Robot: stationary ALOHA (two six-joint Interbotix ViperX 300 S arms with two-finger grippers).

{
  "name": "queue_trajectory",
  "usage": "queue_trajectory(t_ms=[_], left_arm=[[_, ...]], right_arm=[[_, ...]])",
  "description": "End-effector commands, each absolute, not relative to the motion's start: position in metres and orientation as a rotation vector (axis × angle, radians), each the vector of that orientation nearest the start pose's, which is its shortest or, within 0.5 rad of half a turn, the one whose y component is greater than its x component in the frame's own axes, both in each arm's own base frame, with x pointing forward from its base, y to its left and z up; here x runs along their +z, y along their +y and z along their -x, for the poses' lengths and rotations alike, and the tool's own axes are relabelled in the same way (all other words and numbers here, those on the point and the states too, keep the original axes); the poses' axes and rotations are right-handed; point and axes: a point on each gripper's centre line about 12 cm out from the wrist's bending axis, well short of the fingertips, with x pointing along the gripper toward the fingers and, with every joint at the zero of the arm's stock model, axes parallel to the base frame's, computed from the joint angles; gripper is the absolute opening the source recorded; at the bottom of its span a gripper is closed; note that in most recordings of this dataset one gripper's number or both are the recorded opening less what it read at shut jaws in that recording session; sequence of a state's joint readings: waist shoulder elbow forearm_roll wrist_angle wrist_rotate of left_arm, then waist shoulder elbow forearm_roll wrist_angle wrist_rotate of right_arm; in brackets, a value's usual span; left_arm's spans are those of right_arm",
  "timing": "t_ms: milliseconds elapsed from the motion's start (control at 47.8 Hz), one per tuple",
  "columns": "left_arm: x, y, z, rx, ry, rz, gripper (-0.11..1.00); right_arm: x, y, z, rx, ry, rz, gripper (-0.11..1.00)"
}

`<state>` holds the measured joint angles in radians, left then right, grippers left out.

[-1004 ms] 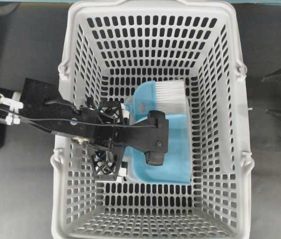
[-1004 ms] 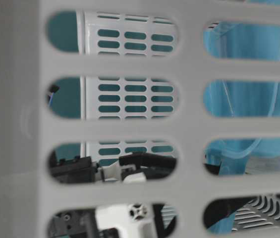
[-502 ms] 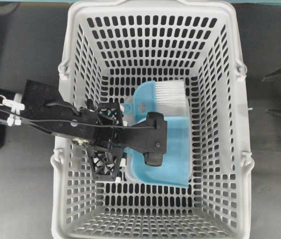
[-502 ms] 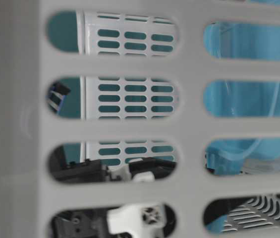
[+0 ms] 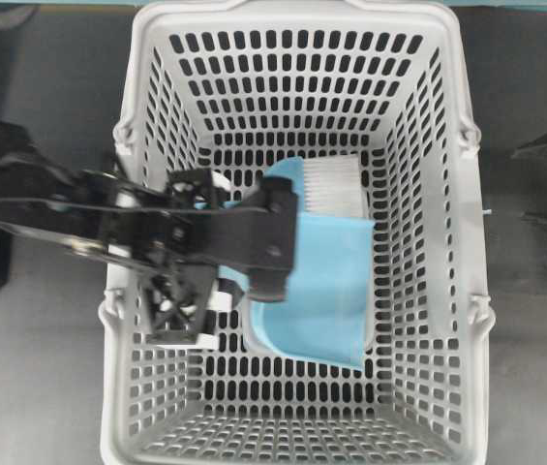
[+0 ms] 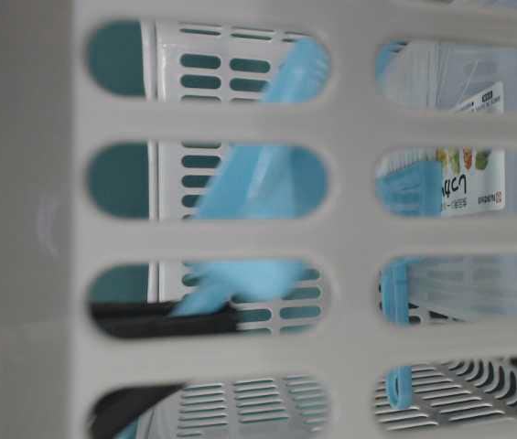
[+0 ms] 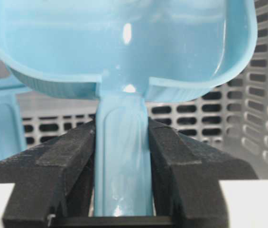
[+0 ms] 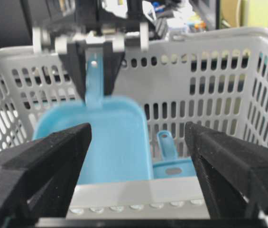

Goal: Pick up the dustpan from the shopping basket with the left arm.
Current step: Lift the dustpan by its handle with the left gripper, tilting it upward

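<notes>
Here the dustpan (image 5: 317,291) hangs inside the basket (image 5: 467,242), apparently lifted off the floor, with the left gripper (image 7: 122,156) clamped on its handle (image 7: 123,161). The wrist view shows both black fingers (image 7: 181,161) pressed flat against the handle's sides, just below where it meets the scoop. The right gripper (image 8: 138,156) sits outside the basket's near wall with its fingers wide apart, holding nothing.

The pan looks like thin, stiff moulded plastic: light, rigid and glossy, so probably a little slippery. The narrow handle is the sensible place to hold it, and a grip close to the scoop should limit swinging, though the broad scoop could still pivot if the squeeze loosens.

Its long axis runs from handle to scoop lip. From overhead, the handle end is at the gripper on the left, and the scoop stretches right and down the frame. In the right wrist view the handle points up and the scoop hangs below it, tilted. A blue brush (image 5: 336,184) with white bristles lies just behind the pan.
</notes>
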<state>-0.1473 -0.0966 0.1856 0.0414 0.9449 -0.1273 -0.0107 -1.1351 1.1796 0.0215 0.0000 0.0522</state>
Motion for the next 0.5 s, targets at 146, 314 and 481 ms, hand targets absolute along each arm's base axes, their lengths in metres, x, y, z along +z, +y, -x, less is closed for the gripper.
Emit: queue_trajectory(t_ms=[146, 314, 481], left_arm=[[0.369, -0.046, -0.361, -0.067, 0.739, 0.025, 0.29], [0.380, -0.044, -0.349, -0.070, 0.638, 0.043, 0.29], [0.383, -0.043, -0.344, -0.072, 0.614, 0.046, 0.29]], right_arm=[[0.292, -0.002, -0.172, -0.015, 0.032, -0.078, 0.76], [0.292, -0.002, -0.171, -0.014, 0.029, -0.080, 0.76], [0.292, -0.002, -0.170, -0.015, 0.029, -0.080, 0.76]])
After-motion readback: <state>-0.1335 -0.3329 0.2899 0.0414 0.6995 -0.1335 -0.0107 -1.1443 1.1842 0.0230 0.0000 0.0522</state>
